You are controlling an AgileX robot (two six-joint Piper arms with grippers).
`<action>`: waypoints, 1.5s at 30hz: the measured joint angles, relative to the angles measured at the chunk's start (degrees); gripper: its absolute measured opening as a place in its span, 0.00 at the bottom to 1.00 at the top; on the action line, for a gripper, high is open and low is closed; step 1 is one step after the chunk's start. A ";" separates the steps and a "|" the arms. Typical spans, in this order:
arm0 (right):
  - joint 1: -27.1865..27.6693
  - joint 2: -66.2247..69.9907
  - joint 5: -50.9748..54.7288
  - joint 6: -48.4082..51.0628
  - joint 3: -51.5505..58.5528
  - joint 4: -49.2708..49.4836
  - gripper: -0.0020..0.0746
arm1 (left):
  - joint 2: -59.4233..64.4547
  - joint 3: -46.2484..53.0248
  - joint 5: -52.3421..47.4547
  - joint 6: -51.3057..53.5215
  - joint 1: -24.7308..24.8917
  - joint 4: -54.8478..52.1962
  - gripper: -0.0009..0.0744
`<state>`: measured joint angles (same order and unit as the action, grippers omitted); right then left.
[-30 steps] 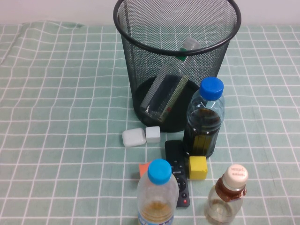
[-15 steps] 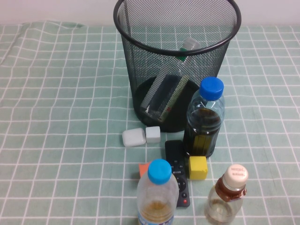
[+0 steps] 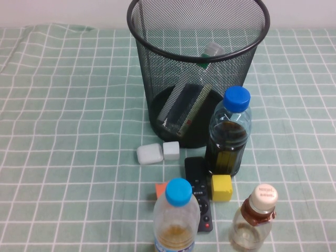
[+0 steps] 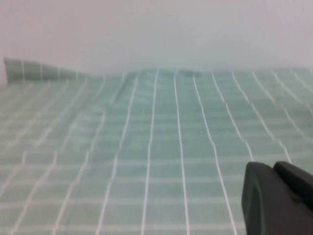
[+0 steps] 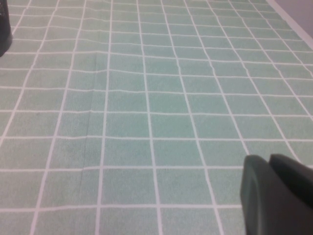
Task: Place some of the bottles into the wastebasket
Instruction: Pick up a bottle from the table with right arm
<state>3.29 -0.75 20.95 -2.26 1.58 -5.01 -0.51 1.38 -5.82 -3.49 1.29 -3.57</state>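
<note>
Nothing has moved since the earlier frame: every object sits where it did, and neither arm has entered the high view.

The wastebasket (image 3: 198, 68) stands upright at the back of the table. Inside it the taller bottle (image 3: 185, 107) with the white cap already lies slanted, cap up against the far wall. The small squat bottle (image 3: 254, 221) with the cream cap stands upright at the near edge, right of the clear blue-capped bottle (image 3: 176, 219) and well apart from the bin. Between them stand the dark-liquid bottle (image 3: 229, 134), a remote (image 3: 198, 191), a yellow cube (image 3: 221, 187), an orange block (image 3: 160, 189) and two grey blocks (image 3: 157, 153).

The squat bottle looks nearly empty, so probably light, thin-walled and slippery; gripping below the brown neck band seems safest.

The left gripper (image 4: 278, 196) and right gripper (image 5: 276, 191) are each clenched on nothing, hanging over bare cloth.

The green checked tablecloth (image 3: 68, 131) is soft and slightly rumpled; a plain pale wall lies behind.
</note>
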 joint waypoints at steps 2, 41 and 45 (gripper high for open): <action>0.00 0.00 0.00 0.00 0.00 0.00 0.02 | 0.00 0.00 -3.08 0.00 0.43 0.10 0.01; -0.04 0.00 0.00 0.00 0.00 -0.08 0.02 | -0.14 0.26 -14.19 0.20 0.43 0.22 0.01; -0.04 0.00 -0.48 0.23 0.00 -0.97 0.02 | -0.14 0.26 -14.19 0.20 0.43 0.22 0.01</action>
<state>3.25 -0.75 20.46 -2.03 1.58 -5.98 -0.64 1.64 -20.01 -3.29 1.72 -3.34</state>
